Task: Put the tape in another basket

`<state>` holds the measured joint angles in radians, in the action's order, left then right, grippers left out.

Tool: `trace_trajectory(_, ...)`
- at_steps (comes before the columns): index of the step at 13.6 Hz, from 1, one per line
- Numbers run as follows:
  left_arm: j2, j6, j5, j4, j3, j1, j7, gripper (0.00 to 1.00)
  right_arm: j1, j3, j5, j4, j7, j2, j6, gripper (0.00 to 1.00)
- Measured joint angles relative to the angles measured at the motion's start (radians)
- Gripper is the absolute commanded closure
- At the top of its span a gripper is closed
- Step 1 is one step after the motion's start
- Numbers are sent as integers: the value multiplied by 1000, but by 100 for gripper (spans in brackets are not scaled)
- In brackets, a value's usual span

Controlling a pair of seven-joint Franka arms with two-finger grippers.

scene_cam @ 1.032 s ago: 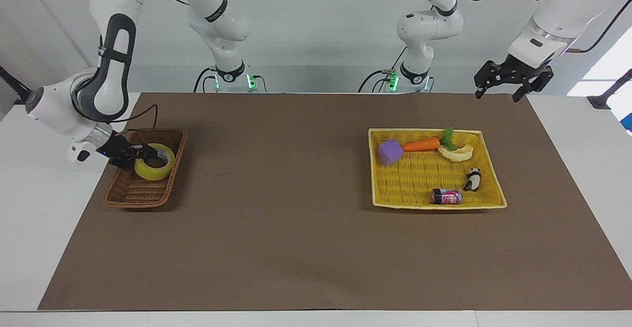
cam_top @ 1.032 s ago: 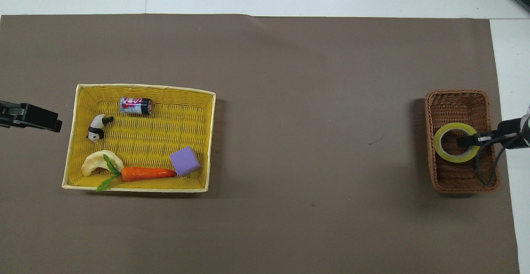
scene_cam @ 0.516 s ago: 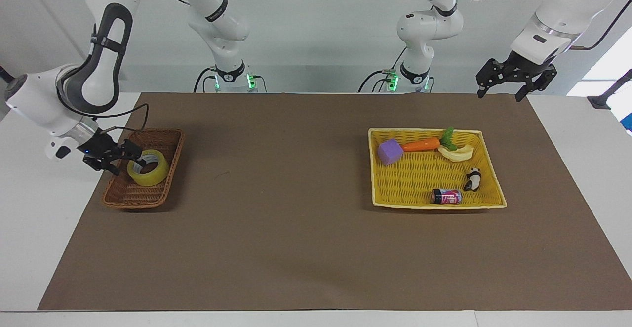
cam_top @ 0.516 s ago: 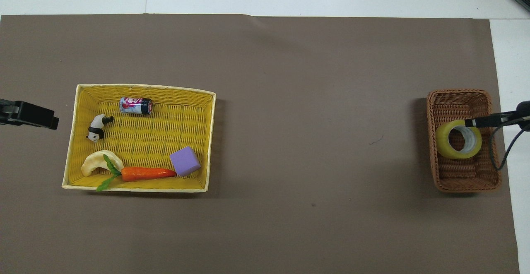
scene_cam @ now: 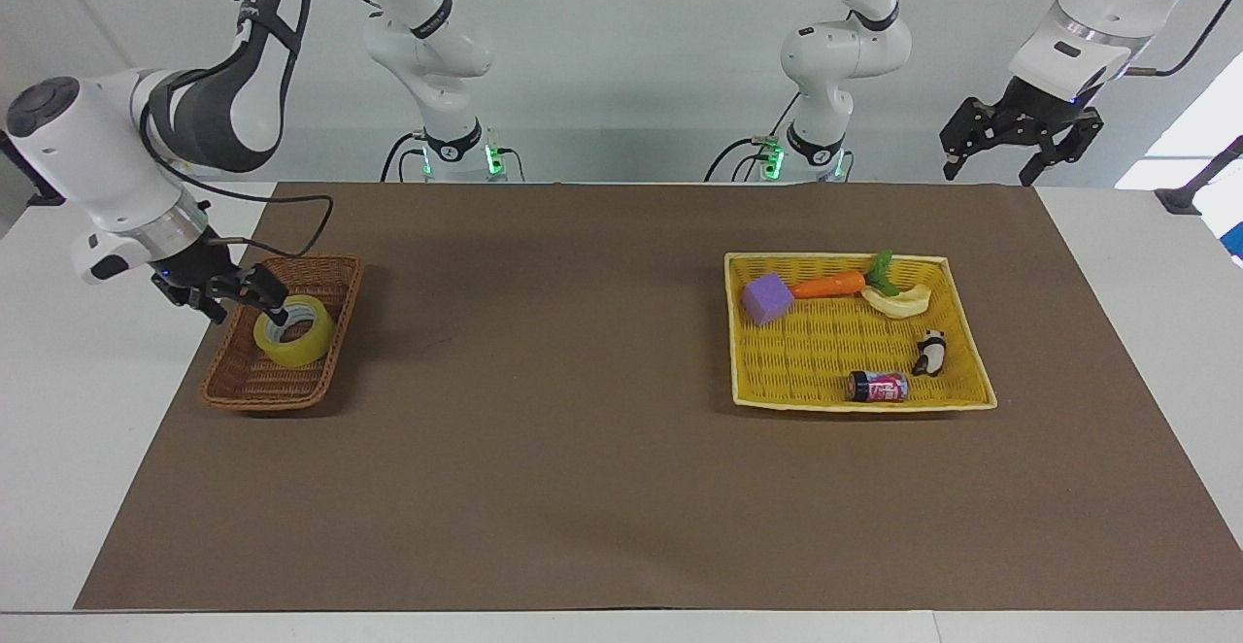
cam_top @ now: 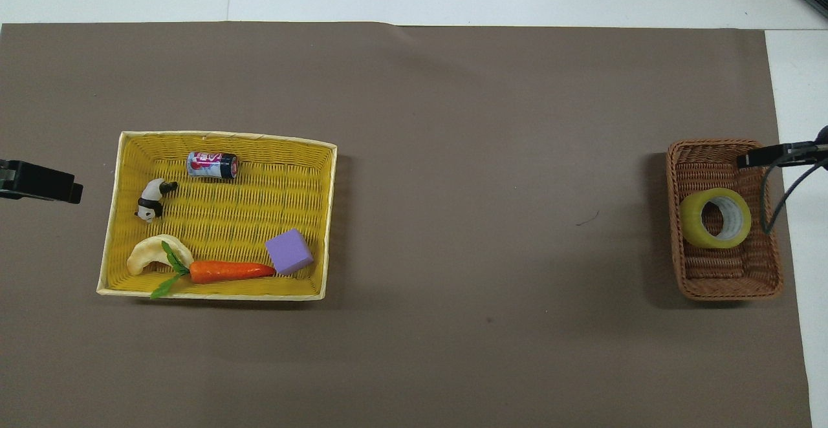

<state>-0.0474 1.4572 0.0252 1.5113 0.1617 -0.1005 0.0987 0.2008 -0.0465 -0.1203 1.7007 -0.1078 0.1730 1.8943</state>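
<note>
A: Facing view: right gripper [scene_cam: 236, 295] is raised over the robot-side rim of the basket [scene_cam: 243, 389], jaws spread, gripping nothing. The tape [scene_cam: 293, 332] leans inside that basket (core showing), apart from the fingers.

B: Left gripper [scene_cam: 1020, 143]?

A: It waits high over the counter [scene_cam: 583, 488] edge at the left arm's end, jaws wide, holding nothing. The yellow tray [scene_cam: 859, 402] carries a purple block [scene_cam: 768, 298], carrot [scene_cam: 828, 285], panda [scene_cam: 930, 353] and can [scene_cam: 877, 387].
</note>
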Motion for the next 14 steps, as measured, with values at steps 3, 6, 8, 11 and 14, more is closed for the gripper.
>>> trace_trajectory(3, 0, 0, 0, 0, 0, 0, 0, 0, -67, 1, 29, 0, 183, -64, -94, 0)
trace_trajectory(6, 0, 0, 0, 0, 0, 0, 0, 0, -147, 3, 31, 1, 340, -108, -153, 0)
trace_trajectory(8, 0, 0, 0, 0, 0, 0, 0, 0, -193, 4, 32, 1, 411, -139, -181, 0)
trace_trajectory(11, 0, 0, 0, 0, 0, 0, 0, 0, -234, 6, 32, -1, 456, -208, -221, 0)
trace_trajectory(14, 0, 0, 0, 0, 0, 0, 0, 0, -234, 6, 48, -17, 454, -270, -279, 0)
